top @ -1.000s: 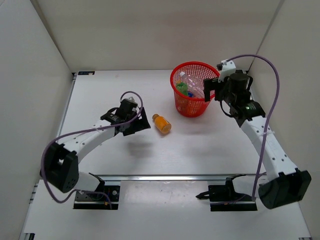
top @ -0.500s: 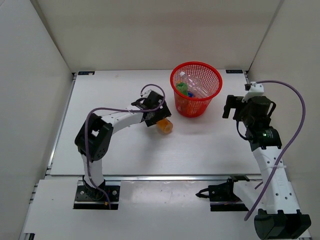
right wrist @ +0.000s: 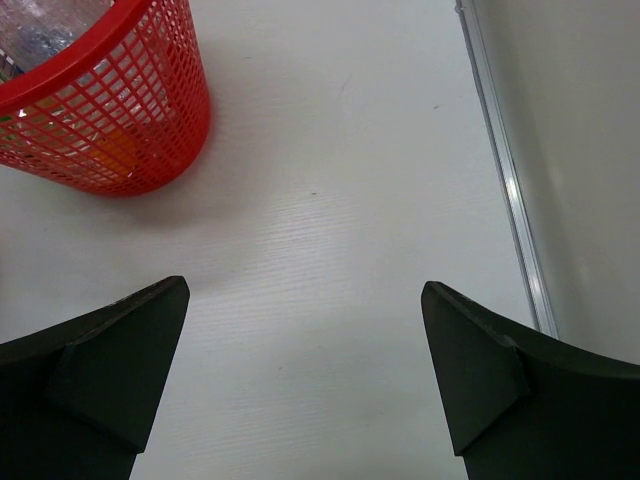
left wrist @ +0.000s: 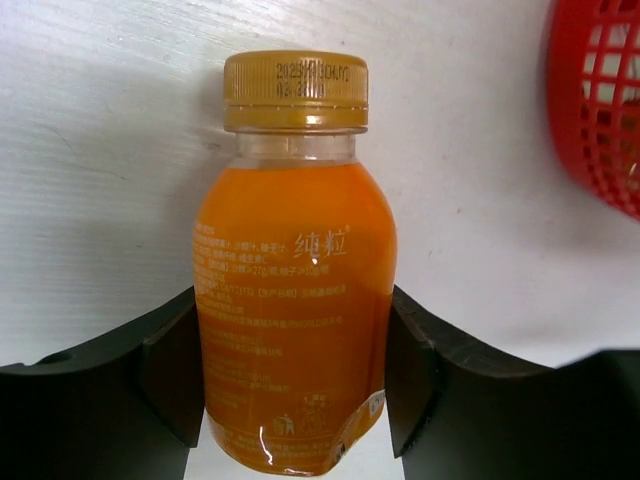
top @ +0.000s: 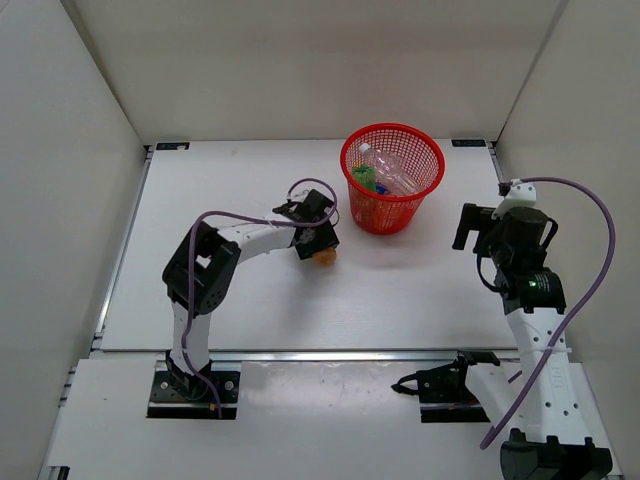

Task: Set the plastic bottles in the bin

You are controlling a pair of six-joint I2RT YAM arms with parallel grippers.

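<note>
An orange-filled plastic bottle with a gold cap lies on the white table, just left of the bin. My left gripper is shut on its lower body, a black finger pressed to each side. From above, the bottle peeks out under the left gripper. The red mesh bin stands at the back and holds a clear bottle and a green bottle. My right gripper hangs open to the right of the bin, with only bare table between its fingers.
The bin's wall shows at the upper left of the right wrist view and its edge at the right of the left wrist view. A metal rail and the white side wall run close on the right.
My left gripper swung right to the orange bottle and closed on it. My right arm drew back from the bin's rim to the right and nearer, still open.
</note>
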